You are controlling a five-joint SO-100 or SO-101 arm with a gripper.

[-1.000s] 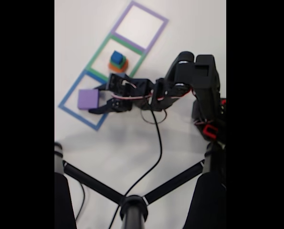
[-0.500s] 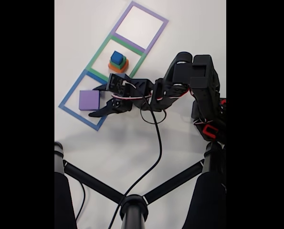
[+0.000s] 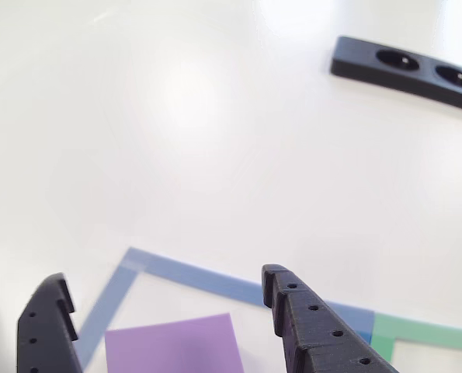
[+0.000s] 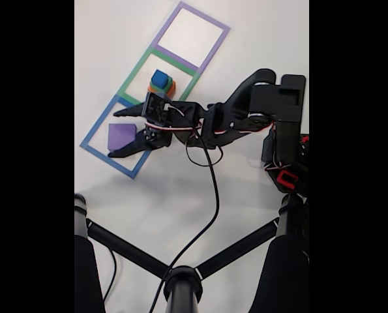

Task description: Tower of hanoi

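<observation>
Four cubes made up the set: the purple cube (image 4: 120,135) sat alone inside the blue outline (image 4: 91,135), while the blue, green and orange stack (image 4: 161,83) stood in the green outline (image 4: 136,68). Likely the largest block had just been set down in the blue outline. The gripper (image 4: 119,132) had its jaws wide apart, straddling the purple cube (image 3: 175,346), one finger (image 3: 312,326) on each side, gripping nothing. Contact couldn't be told.

A glossy white table (image 3: 215,116) reflects soft light; a black strip (image 3: 405,66) lies on it.
</observation>
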